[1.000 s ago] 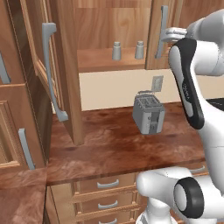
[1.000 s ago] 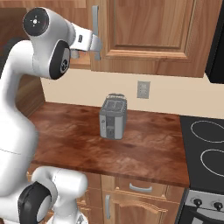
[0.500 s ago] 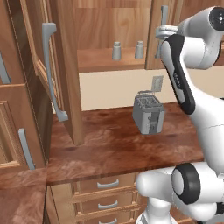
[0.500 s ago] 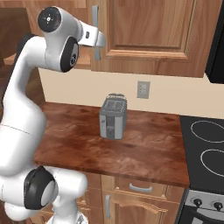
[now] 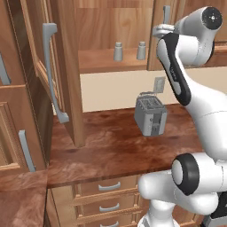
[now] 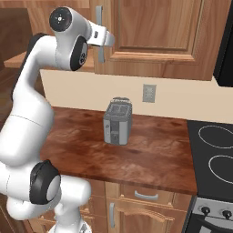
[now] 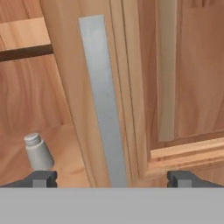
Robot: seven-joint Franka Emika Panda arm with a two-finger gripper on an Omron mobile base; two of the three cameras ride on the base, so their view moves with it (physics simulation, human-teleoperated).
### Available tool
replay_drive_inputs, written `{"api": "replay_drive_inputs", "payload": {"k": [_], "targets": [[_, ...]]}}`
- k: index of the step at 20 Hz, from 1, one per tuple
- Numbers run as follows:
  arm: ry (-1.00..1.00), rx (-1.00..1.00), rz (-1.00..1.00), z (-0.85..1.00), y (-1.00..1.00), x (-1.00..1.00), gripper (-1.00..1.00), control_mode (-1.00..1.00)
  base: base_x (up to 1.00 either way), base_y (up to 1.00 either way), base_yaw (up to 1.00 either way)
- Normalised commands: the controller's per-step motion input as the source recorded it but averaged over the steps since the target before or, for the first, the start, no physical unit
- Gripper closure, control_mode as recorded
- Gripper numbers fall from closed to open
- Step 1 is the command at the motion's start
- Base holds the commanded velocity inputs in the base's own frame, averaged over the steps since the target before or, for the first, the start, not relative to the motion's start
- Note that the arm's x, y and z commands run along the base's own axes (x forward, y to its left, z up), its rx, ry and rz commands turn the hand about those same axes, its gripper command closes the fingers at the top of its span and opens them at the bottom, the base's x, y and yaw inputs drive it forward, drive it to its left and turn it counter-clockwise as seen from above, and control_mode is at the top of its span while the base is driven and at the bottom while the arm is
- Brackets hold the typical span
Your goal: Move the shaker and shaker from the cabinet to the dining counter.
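Warm brown wood runs through this kitchen, with a reddish-brown counter carrying a grey toaster below the open cabinet. Two small grey shakers stand upright on the cabinet's wooden shelf, a little apart from each other: the left shaker and the right shaker. The white arm reaches up to shelf height, and the end effector sits just right of the right shaker, in front of the edge of the right-hand door. Its fingertips stand wide apart, holding nothing. In the hand view a long grey bar handle runs between the two tips, while one shaker shows low on the left, just above the left tip and deeper in on the shelf, not touching it.
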Motion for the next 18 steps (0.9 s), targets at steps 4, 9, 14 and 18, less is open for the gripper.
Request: {"api": "replay_drive_inputs", "payload": {"k": [4,9,14,18], "targets": [[0.0,0.03,0.0,-0.06,0.0,0.34,-1.0,-1.0,0.0,0.0,0.0],[0.0,0.02,0.0,-0.06,-0.02,0.33,-1.0,-1.0,0.0,0.0,0.0],[0.0,0.01,0.0,-0.05,-0.03,0.33,-1.0,-1.0,0.0,0.0,0.0],[0.0,0.01,0.0,-0.04,0.0,0.35,-1.0,-1.0,0.0,0.0,0.0]]}}
